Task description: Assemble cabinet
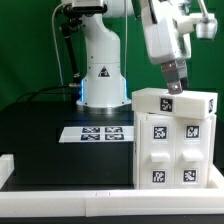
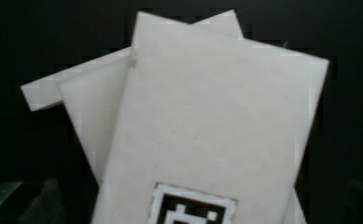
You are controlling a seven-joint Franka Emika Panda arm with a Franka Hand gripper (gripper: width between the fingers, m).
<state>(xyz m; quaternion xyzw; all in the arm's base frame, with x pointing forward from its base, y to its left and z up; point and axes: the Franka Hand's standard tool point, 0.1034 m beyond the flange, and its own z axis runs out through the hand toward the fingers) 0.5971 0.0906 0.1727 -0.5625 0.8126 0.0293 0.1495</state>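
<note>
The cabinet [image 1: 175, 140] is a large white box with tagged drawer blocks on its front, standing at the exterior view's right. A white top panel [image 1: 170, 102] with a marker tag lies on it. My gripper [image 1: 172, 88] hangs tilted over this panel, its tips at the panel's surface. In the wrist view the white panel [image 2: 196, 120] fills the middle, with its tag [image 2: 196, 208] close to the camera. A dim finger [image 2: 32, 200] shows apart from the panel's edge, so the jaws look open and hold nothing. The other finger is hidden in the dark.
The marker board [image 1: 98, 133] lies on the black table [image 1: 40, 140] in front of the robot base [image 1: 103, 75]. A white rail [image 1: 60, 200] runs along the table's near edge. A green wall stands behind.
</note>
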